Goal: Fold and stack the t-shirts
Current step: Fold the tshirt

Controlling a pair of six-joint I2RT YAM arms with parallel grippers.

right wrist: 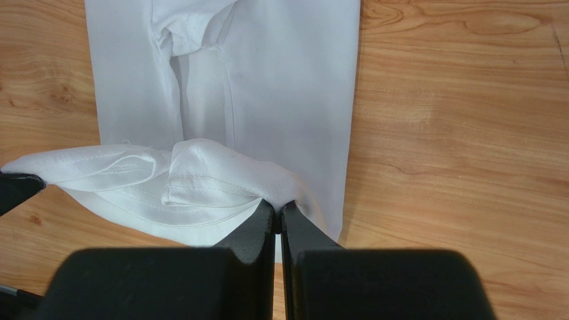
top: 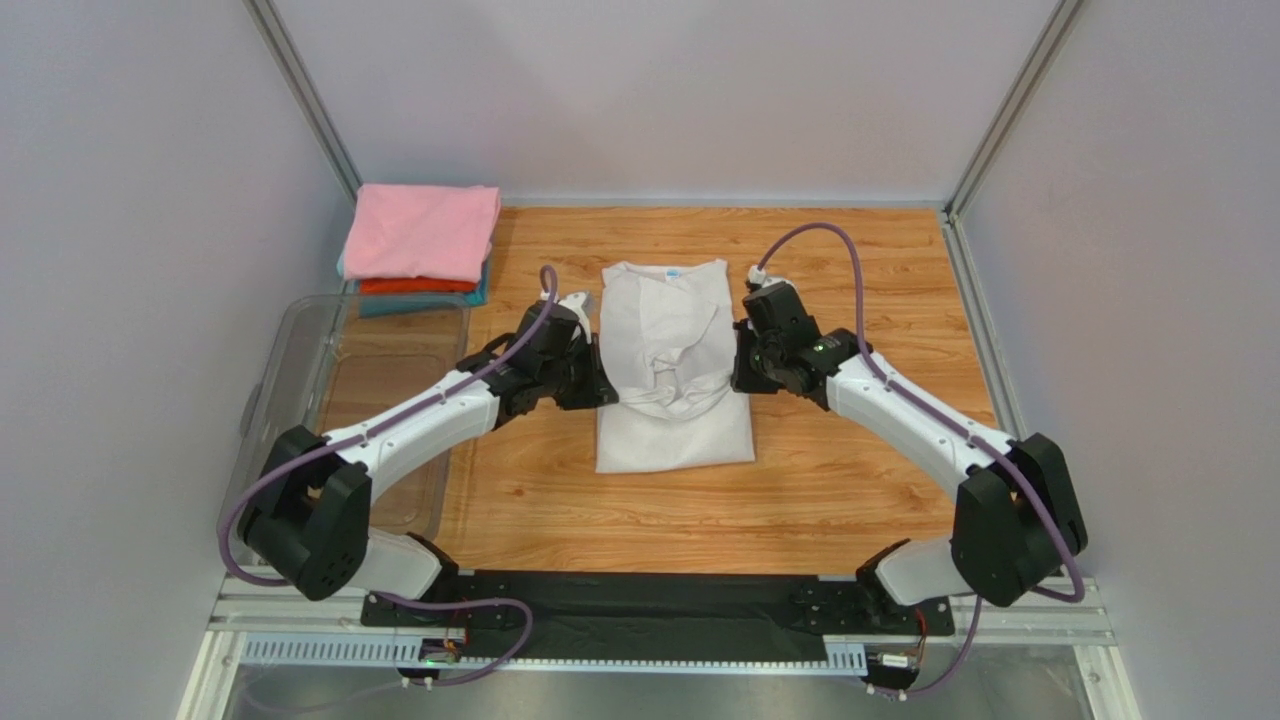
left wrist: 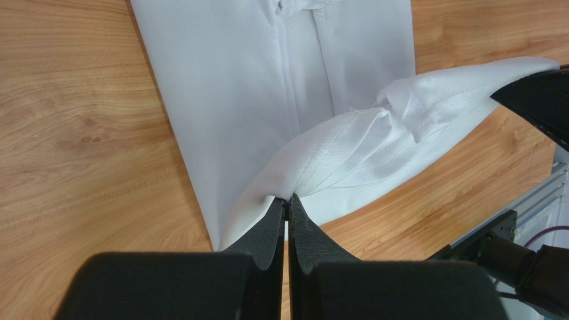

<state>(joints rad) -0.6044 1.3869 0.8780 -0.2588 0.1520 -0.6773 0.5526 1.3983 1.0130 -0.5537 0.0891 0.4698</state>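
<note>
A white t-shirt lies on the wooden table, sleeves folded in, its light-blue neck label at the far end. My left gripper is shut on the shirt's left edge. My right gripper is shut on its right edge. Between them a lifted fold of hem hangs over the shirt's middle; it also shows in the right wrist view. A stack of folded tees, pink over orange-red over teal, sits at the back left.
A clear plastic bin stands at the left, under my left arm. Grey walls enclose the table on three sides. A black mounting rail runs along the near edge.
</note>
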